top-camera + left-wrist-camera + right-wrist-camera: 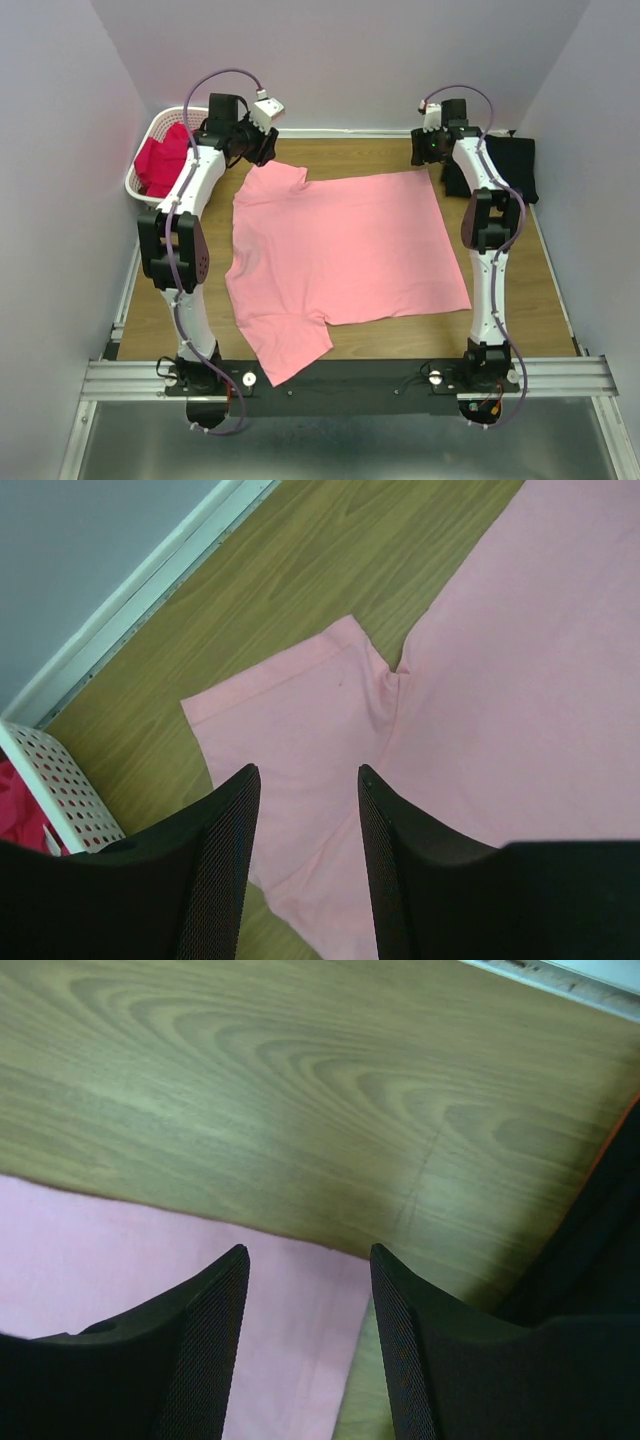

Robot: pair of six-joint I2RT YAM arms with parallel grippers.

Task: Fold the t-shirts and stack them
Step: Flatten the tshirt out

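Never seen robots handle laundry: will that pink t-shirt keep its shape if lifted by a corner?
Probably not. The pink t-shirt lies flat with soft creases by its sleeve, so it should droop. It looks thin, so likely light. Pushed, it would probably bunch up on the wooden table.

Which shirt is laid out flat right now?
The salmon-pink t-shirt, spread open mid-table. The black t-shirt lies compact at the far right, and the magenta-red one is heaped in the white basket.
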